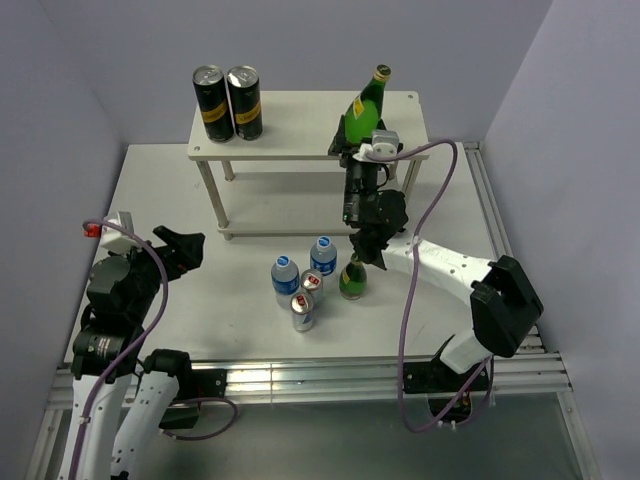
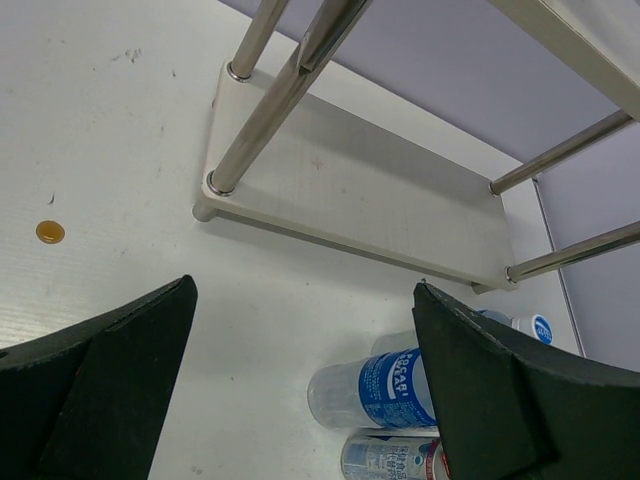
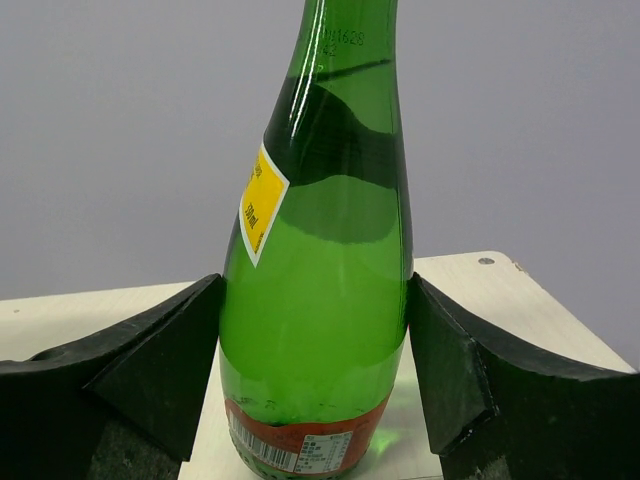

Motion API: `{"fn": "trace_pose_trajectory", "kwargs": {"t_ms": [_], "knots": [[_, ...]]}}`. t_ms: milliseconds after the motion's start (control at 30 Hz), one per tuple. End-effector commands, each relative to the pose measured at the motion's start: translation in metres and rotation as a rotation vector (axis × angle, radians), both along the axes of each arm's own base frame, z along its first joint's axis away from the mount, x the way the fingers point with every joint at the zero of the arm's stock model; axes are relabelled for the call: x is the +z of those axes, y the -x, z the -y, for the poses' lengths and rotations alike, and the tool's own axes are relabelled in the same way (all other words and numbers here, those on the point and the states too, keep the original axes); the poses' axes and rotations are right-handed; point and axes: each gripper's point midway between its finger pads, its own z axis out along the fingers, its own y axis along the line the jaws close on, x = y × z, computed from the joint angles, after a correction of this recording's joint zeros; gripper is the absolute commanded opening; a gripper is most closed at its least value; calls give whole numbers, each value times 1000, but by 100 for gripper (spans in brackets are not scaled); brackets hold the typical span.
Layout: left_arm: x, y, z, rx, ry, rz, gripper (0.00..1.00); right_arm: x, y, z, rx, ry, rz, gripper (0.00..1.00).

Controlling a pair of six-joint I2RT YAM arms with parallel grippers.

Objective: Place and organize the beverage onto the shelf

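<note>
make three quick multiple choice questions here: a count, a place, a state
1. Drinks standing on the white table? A) three B) five C) six
2. Where is the green glass bottle in the right gripper? A) atop the white two-tier shelf B) its lower board C) the table
3. The left gripper is: A) open, empty B) shut on a drink C) unseen
Answers: B, two clear water bottles, two slim silver cans, another green bottle; A, it is at the top's right end; A, nothing between its spread fingers.
</note>
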Motion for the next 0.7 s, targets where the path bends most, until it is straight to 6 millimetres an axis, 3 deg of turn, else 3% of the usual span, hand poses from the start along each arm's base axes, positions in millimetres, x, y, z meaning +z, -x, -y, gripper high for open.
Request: {"fn": "trace_pose_trajectory", "kwargs": {"t_ms": [0, 200, 533, 667], "knots": [[15, 1, 0, -12, -8, 67, 97, -17, -2, 6, -19, -36, -38, 0], [15, 0, -1, -13, -10, 68, 97, -34, -16, -9, -21, 17, -67, 0], [17, 2, -1, -13, -10, 77, 97, -44, -44, -35, -30, 106, -90, 0], [17, 2, -2, -13, -11, 77, 97, -59, -52, -45, -25, 142, -114, 0]]}}
